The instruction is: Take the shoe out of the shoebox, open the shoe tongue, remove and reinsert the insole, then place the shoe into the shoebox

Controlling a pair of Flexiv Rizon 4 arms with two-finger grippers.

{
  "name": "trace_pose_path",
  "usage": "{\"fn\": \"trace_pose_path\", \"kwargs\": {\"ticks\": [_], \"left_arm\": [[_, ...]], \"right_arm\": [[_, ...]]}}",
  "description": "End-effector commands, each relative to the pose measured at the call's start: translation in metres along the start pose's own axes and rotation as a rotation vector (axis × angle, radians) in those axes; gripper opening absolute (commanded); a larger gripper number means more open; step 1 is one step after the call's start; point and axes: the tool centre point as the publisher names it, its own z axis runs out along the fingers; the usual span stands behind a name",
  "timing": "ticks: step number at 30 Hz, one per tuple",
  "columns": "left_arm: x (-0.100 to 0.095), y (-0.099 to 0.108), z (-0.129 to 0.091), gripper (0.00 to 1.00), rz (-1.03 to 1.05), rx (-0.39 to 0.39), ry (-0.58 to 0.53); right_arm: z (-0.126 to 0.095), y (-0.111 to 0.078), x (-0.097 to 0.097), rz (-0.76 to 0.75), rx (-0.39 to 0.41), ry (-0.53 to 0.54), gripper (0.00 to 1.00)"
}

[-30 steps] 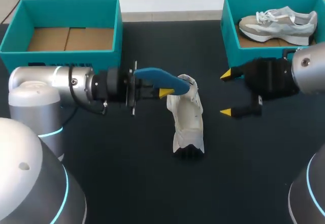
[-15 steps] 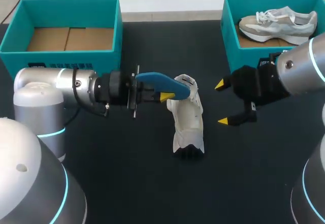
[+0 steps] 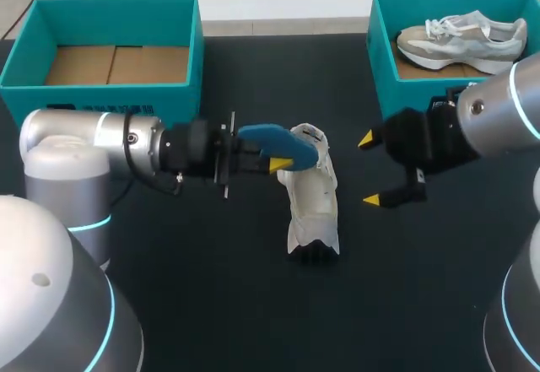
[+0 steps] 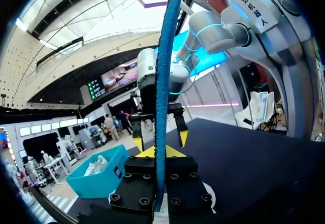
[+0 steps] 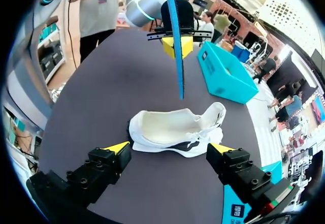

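The left gripper [image 3: 282, 164], its arm stretched level over the dark surface [image 3: 236, 288], is clamped on a blue insole [image 3: 274, 137] close by the white shoe [image 3: 312, 199] at mid-surface, while the right gripper [image 3: 371, 169] hangs wide open and empty beside the shoe.

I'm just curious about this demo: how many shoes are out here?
2. A white shoe lies on the table, in the middle; a grey shoe sits in the right teal box. The left teal box shows only cardboard.
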Motion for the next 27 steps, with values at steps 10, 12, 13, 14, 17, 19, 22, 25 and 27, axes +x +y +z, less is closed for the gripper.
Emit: {"fn": "trace_pose_path", "kwargs": {"ticks": [10,12,13,14,17,19,22,25,27], "left_arm": [[0.014,0.009,0.012,0.0,-0.041,-0.082,0.0],[0.016,0.013,0.014,0.0,-0.05,-0.076,0.009],[0.016,0.015,0.014,0.0,-0.05,-0.075,0.008],[0.016,0.017,0.015,0.0,-0.055,-0.075,0.011],[0.017,0.02,0.02,0.0,-0.06,-0.076,0.018],[0.018,0.02,0.022,0.0,-0.061,-0.08,0.021],[0.021,0.021,0.025,0.0,-0.065,-0.088,0.024],[0.024,0.026,0.027,0.0,-0.075,-0.091,0.022],[0.024,0.029,0.028,0.0,-0.076,-0.088,0.021]], "right_arm": [[0.027,-0.014,-0.004,-0.04,0.044,0.042,1.0],[0.031,-0.016,-0.004,-0.038,0.044,0.052,1.0],[0.033,-0.017,-0.003,-0.038,0.045,0.054,1.0],[0.034,-0.018,-0.003,-0.04,0.045,0.054,1.0],[0.039,-0.02,-0.002,-0.044,0.047,0.062,1.0],[0.04,-0.021,-0.002,-0.043,0.048,0.068,1.0],[0.042,-0.023,-0.001,-0.034,0.049,0.075,1.0],[0.044,-0.024,0.0,-0.038,0.057,0.08,1.0],[0.045,-0.027,0.0,-0.04,0.062,0.082,1.0]]}}
